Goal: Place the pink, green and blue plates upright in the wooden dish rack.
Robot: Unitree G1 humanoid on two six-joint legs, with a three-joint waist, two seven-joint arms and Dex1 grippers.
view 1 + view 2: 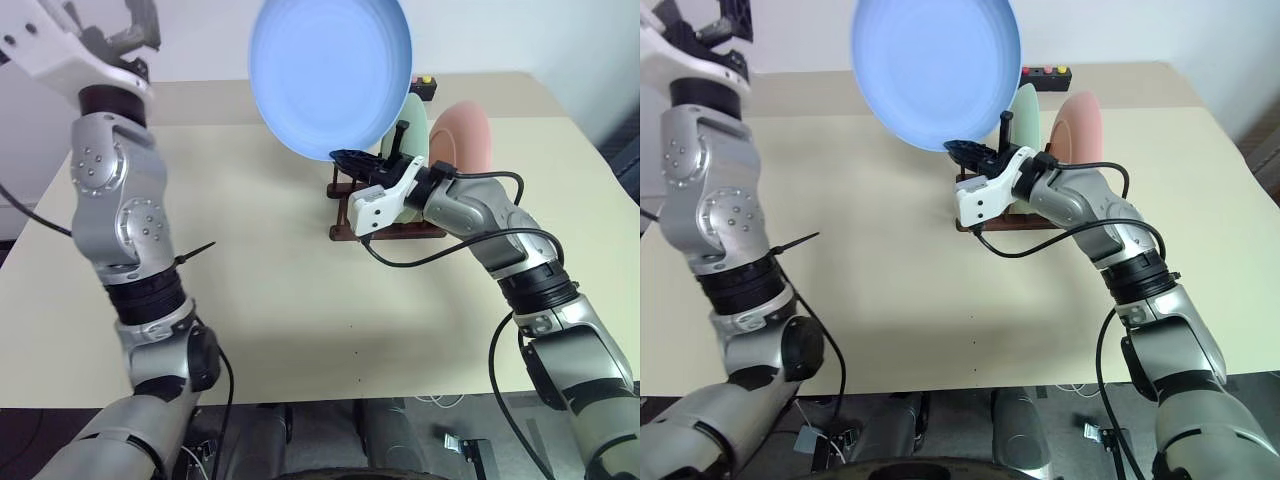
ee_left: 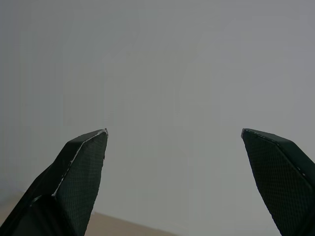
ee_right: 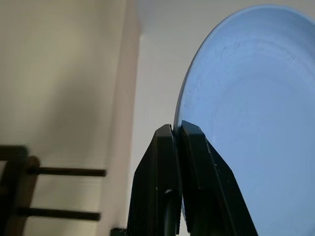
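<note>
My right gripper [image 1: 350, 160] is shut on the lower rim of the blue plate [image 1: 330, 70], holding it up on edge above the left end of the wooden dish rack [image 1: 343, 215]. In the right wrist view the closed fingers [image 3: 194, 147] pinch the blue plate's [image 3: 256, 123] rim, with the rack's bars [image 3: 49, 172] beside them. The green plate [image 1: 418, 125] and the pink plate [image 1: 465, 135] stand upright in the rack behind the gripper. My left gripper [image 1: 105, 25] is raised high at the far left, open and empty, well apart from the blue plate.
The rack stands on a beige table [image 1: 300, 300] with wide bare surface in front and to the left. A black box with coloured buttons [image 1: 1045, 73] sits behind the rack near the table's far edge. A cable loops off my right forearm [image 1: 440, 250].
</note>
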